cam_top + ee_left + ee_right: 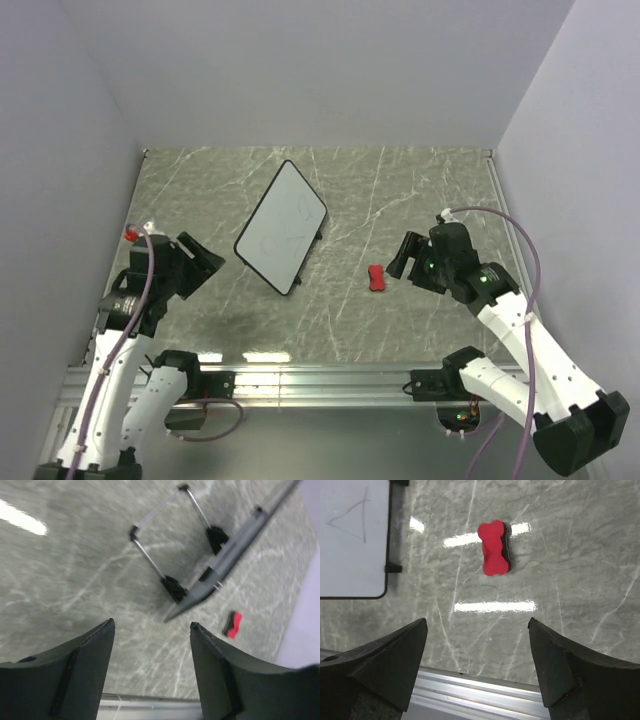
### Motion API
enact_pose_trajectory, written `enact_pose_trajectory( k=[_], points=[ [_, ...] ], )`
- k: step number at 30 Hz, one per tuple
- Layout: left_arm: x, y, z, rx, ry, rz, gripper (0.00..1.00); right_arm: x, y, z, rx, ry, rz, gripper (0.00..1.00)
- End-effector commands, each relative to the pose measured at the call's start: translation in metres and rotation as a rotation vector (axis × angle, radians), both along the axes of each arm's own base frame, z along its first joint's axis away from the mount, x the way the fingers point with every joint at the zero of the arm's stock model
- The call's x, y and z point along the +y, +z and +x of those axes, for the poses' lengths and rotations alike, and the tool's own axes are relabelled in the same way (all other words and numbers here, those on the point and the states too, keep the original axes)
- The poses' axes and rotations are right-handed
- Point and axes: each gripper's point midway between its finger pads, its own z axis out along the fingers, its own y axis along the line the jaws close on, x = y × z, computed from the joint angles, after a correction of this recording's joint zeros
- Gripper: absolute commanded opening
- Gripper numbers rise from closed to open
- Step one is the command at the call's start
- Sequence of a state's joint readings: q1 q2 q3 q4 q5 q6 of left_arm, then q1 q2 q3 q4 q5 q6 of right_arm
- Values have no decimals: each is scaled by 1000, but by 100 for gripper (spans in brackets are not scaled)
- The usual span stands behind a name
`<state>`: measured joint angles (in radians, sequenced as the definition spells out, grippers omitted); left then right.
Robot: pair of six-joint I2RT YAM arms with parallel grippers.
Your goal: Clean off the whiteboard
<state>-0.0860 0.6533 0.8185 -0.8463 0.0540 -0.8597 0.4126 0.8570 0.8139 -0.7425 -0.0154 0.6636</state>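
Note:
The whiteboard (281, 226) lies tilted on its stand legs at the table's middle left, with faint scribbles on it. In the left wrist view I see it edge-on (227, 560) with its wire legs. The right wrist view shows its corner (352, 537) with a pencilled triangle. The red bow-tie eraser (376, 278) lies on the table right of the board; it also shows in the right wrist view (494, 548) and the left wrist view (232, 624). My left gripper (205, 262) is open, left of the board. My right gripper (404, 257) is open, just right of the eraser.
The marble-patterned table (400, 200) is walled by grey panels at the back and sides. An aluminium rail (320, 380) runs along the near edge between the arm bases. A small red fitting (130, 233) sits on my left gripper.

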Motion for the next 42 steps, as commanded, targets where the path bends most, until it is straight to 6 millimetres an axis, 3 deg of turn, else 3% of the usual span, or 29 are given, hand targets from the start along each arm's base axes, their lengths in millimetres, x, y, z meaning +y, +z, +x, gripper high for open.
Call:
enact_pose_trajectory(
  k=[1,5,6,7,10,15,18,26,34,38,42],
  points=[
    [-24,16,14,-59,-43,-36,72,1,12,4,-17,31,-28,88],
    [-54,17,26,-32,-78,61,80,4,0,4,16,41,-29,87],
    [-60,27,30,-43,-66,66,80,5,-1,3,20,43,-31,87],
    [-73,17,30,-7,-102,97,78,4,-3,3,24,42,-36,86],
    [-85,6,36,17,-96,134,70,-1,-6,0,31,43,-63,86],
    [-93,-29,42,53,-75,161,57,-9,-9,-3,25,39,-99,86],
    [-95,-48,45,95,-68,201,55,-7,-7,-5,35,44,-92,86],
    [-104,-59,53,88,-69,236,50,-12,-9,-6,54,42,-121,85],
    [-105,-78,61,74,-61,260,21,-13,-15,-3,89,53,-154,84],
    [-110,-82,68,25,-75,245,19,-9,-21,2,123,69,-172,84],
    [-105,-84,67,-12,-66,244,39,-6,-22,8,151,75,-181,82]
  ],
)
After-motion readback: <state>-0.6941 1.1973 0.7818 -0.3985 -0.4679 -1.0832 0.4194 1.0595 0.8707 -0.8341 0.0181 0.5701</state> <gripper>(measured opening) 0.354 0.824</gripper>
